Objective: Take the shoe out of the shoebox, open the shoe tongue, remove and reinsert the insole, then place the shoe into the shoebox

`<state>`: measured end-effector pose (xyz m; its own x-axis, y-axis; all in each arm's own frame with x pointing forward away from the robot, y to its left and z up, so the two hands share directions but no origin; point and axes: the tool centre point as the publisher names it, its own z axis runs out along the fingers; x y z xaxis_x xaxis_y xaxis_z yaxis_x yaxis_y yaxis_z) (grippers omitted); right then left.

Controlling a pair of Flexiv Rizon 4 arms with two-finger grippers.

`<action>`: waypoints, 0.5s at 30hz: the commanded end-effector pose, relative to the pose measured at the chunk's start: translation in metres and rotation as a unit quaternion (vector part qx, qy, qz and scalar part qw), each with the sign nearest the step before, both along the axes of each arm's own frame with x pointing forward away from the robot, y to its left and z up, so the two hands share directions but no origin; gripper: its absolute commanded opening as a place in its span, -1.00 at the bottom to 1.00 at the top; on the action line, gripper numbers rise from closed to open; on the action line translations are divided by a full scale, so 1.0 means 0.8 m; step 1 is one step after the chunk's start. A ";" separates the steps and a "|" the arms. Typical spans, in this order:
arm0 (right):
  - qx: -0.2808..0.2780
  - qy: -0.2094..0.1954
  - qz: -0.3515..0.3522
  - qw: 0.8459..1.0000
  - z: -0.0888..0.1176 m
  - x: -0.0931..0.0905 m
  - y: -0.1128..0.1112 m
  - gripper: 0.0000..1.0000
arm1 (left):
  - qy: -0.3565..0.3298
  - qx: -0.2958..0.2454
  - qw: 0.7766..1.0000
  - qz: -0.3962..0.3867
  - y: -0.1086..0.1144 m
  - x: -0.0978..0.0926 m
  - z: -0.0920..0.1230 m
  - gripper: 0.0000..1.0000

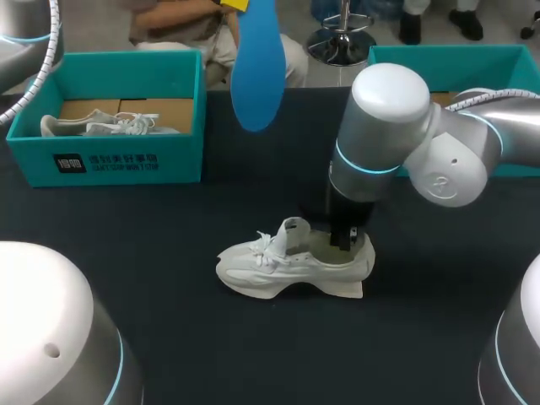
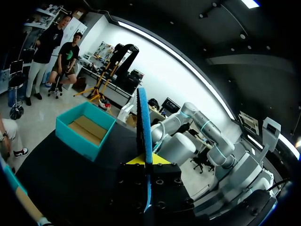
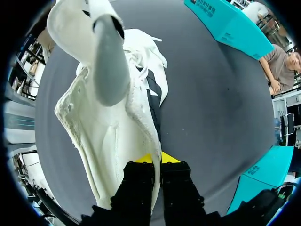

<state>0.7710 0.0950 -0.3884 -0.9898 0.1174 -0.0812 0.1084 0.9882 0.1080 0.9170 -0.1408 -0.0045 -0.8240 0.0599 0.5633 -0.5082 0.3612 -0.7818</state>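
A white shoe (image 1: 291,266) lies on the dark table near the middle, toe to the left, tongue (image 1: 294,228) pulled up. My right gripper (image 1: 342,238) reaches down into its opening at the heel. In the right wrist view the right gripper (image 3: 155,159) is shut on the shoe's side wall (image 3: 141,122), one yellow tip inside and one outside. High above the table's back, my left gripper (image 1: 237,4) holds a blue insole (image 1: 256,72) that sticks out nearly level towards me. In the left wrist view the left gripper (image 2: 146,159) is shut on the insole (image 2: 144,122), seen edge-on.
A teal shoebox (image 1: 110,160) stands at the back left with another white shoe (image 1: 101,125) inside. A second teal shoebox (image 1: 460,59) stands at the back right, partly behind my right arm. Dark table lies bare in front of the shoe.
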 end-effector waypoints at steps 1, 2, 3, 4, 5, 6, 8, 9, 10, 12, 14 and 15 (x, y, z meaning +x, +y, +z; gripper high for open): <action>-0.003 -0.004 -0.001 1.000 0.009 -0.004 0.000 -1.00 | 0.000 0.000 1.000 -0.001 0.000 0.001 0.000 -1.00; -0.003 -0.005 -0.001 1.000 0.012 -0.004 -0.001 -1.00 | 0.000 0.000 1.000 -0.001 0.000 0.001 0.000 -1.00; -0.003 -0.006 -0.002 1.000 0.014 -0.004 -0.002 -1.00 | 0.000 0.000 1.000 -0.001 0.000 0.001 0.000 -1.00; -0.003 -0.007 -0.002 1.000 0.017 -0.004 -0.004 -1.00 | 0.000 0.000 1.000 -0.001 0.000 0.001 0.000 -1.00; -0.002 -0.008 -0.003 1.000 0.021 -0.005 -0.006 -1.00 | 0.000 0.000 1.000 -0.001 0.000 0.001 0.000 -1.00; -0.003 -0.009 -0.004 1.000 0.025 -0.005 -0.007 -1.00 | 0.000 0.000 1.000 -0.001 0.000 0.001 0.000 -1.00; -0.003 -0.014 -0.007 1.000 0.035 -0.005 -0.012 -1.00 | 0.000 0.000 1.000 -0.001 0.000 0.001 0.000 -1.00; -0.001 -0.017 -0.008 1.000 0.042 -0.005 -0.014 -1.00 | 0.000 0.000 1.000 -0.001 0.000 0.001 0.000 -1.00; -0.001 -0.019 -0.010 1.000 0.050 -0.004 -0.016 -1.00 | 0.000 0.000 1.000 -0.001 0.000 0.001 0.000 -1.00; -0.001 -0.022 -0.010 1.000 0.064 -0.005 -0.022 -1.00 | 0.000 0.000 1.000 -0.001 0.000 0.001 0.000 -1.00; 0.000 -0.025 -0.010 1.000 0.080 -0.002 -0.027 -1.00 | 0.000 0.000 1.000 -0.001 0.000 0.001 0.000 -1.00; -0.001 -0.026 -0.010 1.000 0.088 -0.001 -0.030 -1.00 | 0.000 0.000 1.000 -0.001 0.000 0.001 0.000 -1.00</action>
